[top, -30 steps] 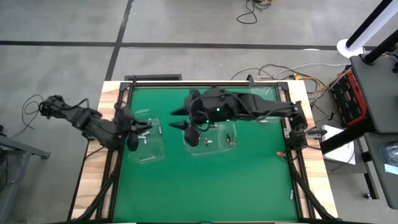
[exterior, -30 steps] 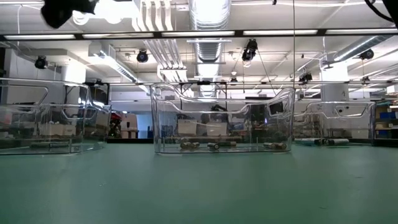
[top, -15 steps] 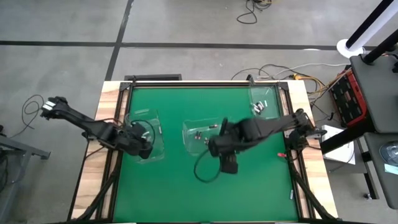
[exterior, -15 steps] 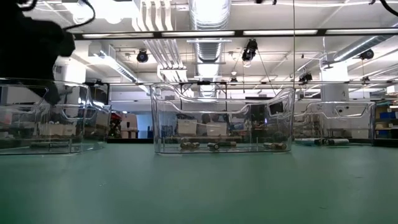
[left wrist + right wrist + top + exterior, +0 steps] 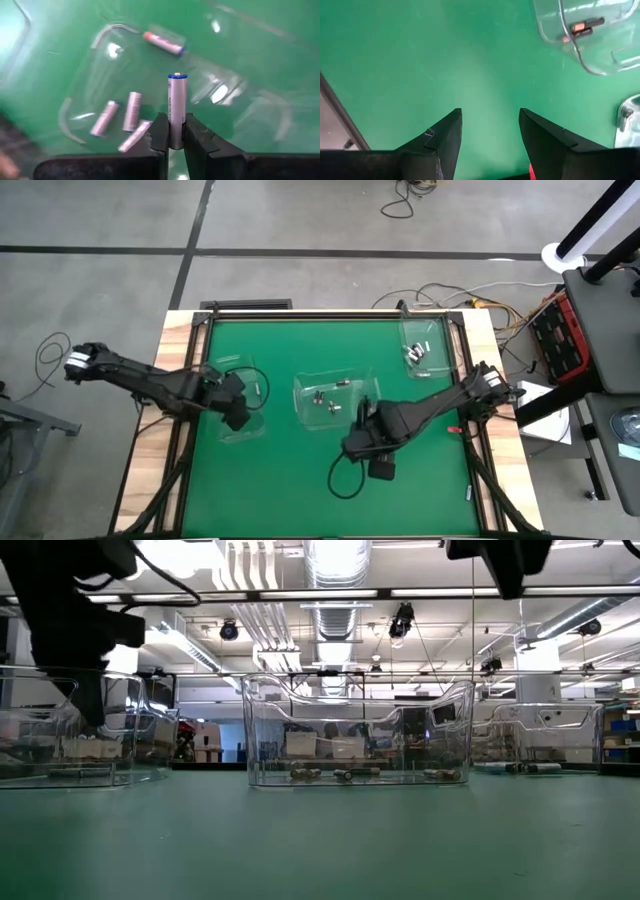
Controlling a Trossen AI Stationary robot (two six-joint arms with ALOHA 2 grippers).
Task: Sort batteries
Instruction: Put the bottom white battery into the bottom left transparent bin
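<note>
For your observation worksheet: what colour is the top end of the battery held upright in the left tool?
Blue, on the silvery battery in the left tool; clearest in the left wrist view.

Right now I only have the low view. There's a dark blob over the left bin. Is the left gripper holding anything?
Observer: Yes. The left wrist view shows the left gripper shut on one battery, held upright.
Operator: Is it actually over the bin?
Observer: Yes. The high view puts it above the left bin, and four batteries lie inside it.
Operator: And the right gripper?
Observer: The right gripper is open and empty. It's over bare green mat, clear of the middle bin.
</note>
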